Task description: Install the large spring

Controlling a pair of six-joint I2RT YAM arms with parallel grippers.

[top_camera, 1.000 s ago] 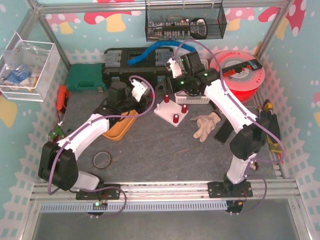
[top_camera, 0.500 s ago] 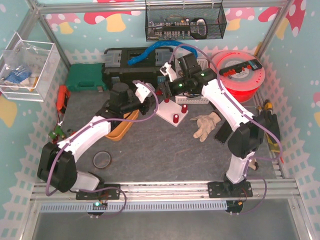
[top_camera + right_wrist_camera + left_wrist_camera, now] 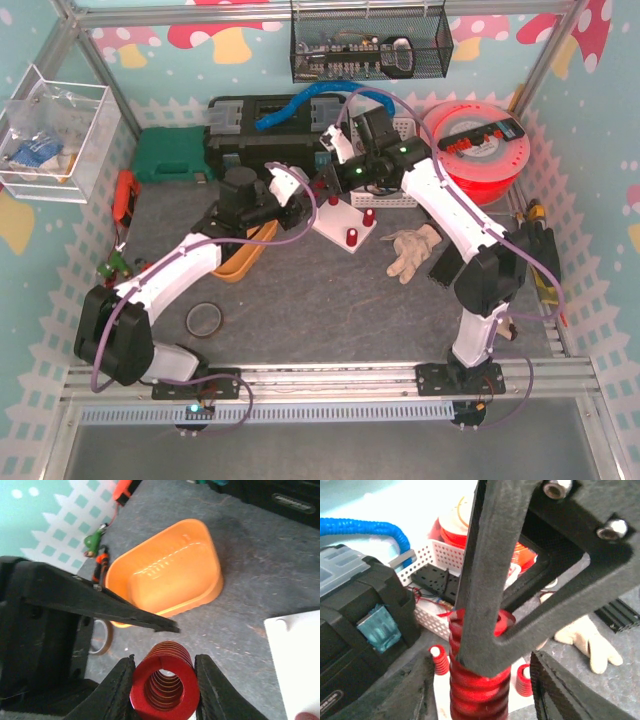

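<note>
Your right gripper (image 3: 165, 664) is clamped on the large spring (image 3: 167, 652). Its two fingers press the red coil from either side, and the wrist camera looks straight down the spring's bore.

Your left gripper (image 3: 481, 656) stands with its jaws apart around the same spring. There is a gap on each side, so it frames the coil without pinching it. In its wrist view the right gripper's black fingers cross in front and grip the spring near its upper end. The lower end runs out of frame.

Seen from above, both grippers meet just beside the far left corner of the white base plate (image 3: 340, 228), and the spring sits between them. A second ago your right gripper was already close to the left one. It has since moved only slightly. The left arm has shifted slightly toward the plate. Over the last half second the overhead pose has hardly changed.

Small red springs (image 3: 523, 679) stand on the plate. An orange tray (image 3: 170, 565) lies to the left of the plate, under your left arm. A white perforated basket (image 3: 432, 560) sits behind it, and a pale glove (image 3: 585, 637) lies to its right. A tape roll (image 3: 204, 319) lies near your left arm's base.
</note>
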